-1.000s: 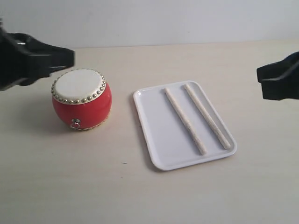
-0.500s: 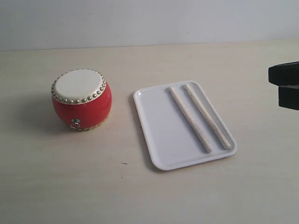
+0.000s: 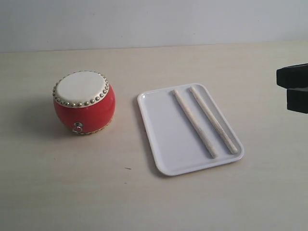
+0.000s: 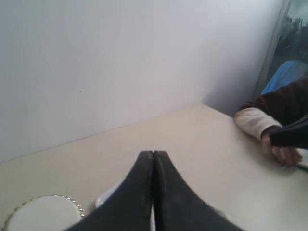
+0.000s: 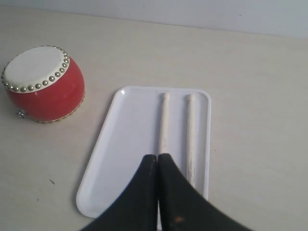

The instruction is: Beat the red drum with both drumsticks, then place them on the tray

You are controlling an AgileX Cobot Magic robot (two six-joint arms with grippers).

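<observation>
The red drum stands upright on the table's left, cream skin up. To its right lies the white tray with both drumsticks side by side on it, one nearer the drum, the other beside it. My right gripper hovers at the far right edge, away from the tray; in the right wrist view it is shut and empty above the tray, with the sticks and the drum below. My left gripper is shut and empty, out of the exterior view.
A pale wall backs the beige table. In the left wrist view a person's hand and sleeve rest on the table's far side, and the drum's skin shows at the picture's edge.
The left arm has withdrawn out of the exterior view. The right gripper pulled back towards the right edge. The stick nearer the drum has shifted slightly towards the other.
</observation>
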